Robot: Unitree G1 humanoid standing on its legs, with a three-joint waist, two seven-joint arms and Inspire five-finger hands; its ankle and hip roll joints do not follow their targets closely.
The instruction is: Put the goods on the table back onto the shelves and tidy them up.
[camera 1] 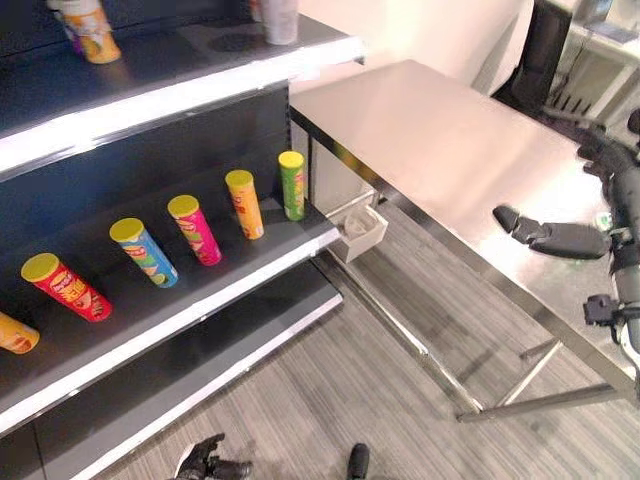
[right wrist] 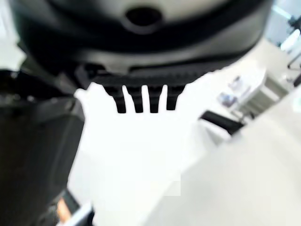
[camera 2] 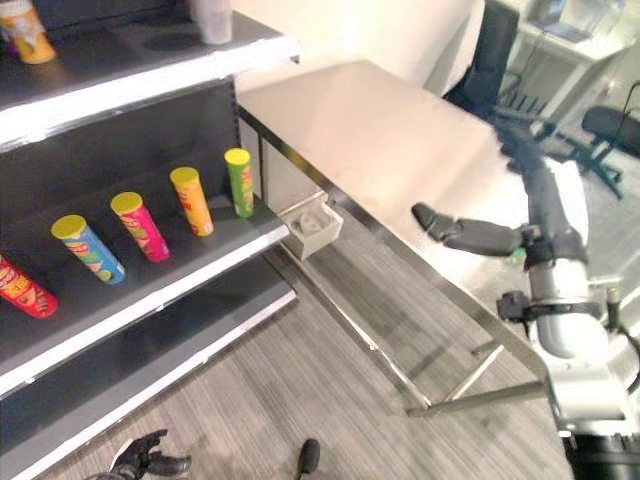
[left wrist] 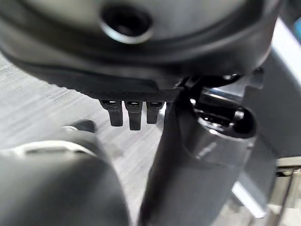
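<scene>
Grey striped floor, a dark shelf rack point(camera 1: 200, 270) on the robot's left, and a shiny metal table point(camera 1: 440, 140) on its right. The table top has a small green and white tub on it, partly hidden by the right hand. The other goods are on the rack: the middle shelf has a row of snack cans, red can point(camera 1: 68, 288), blue can point(camera 1: 145, 252), pink can point(camera 1: 196, 230), orange can point(camera 1: 246, 204) and green can point(camera 1: 292, 185). They stand a bit apart, all leaning the same way. One more orange can point(camera 1: 16, 334) peeks in at the edge.

Right hand point(camera 1: 555, 238) hangs over the table w/ fingers straight, holding nothing. Left hand point(camera 1: 208, 462) is low by the floor, fingers open, nothing in it.

Prob. the job left is shelving the tub and tidying. To do it well: move the right hand to the tub on the table, grasp it gently so it doesn't tip, keep gaps even. Go slow, tall cans fall easy.
</scene>
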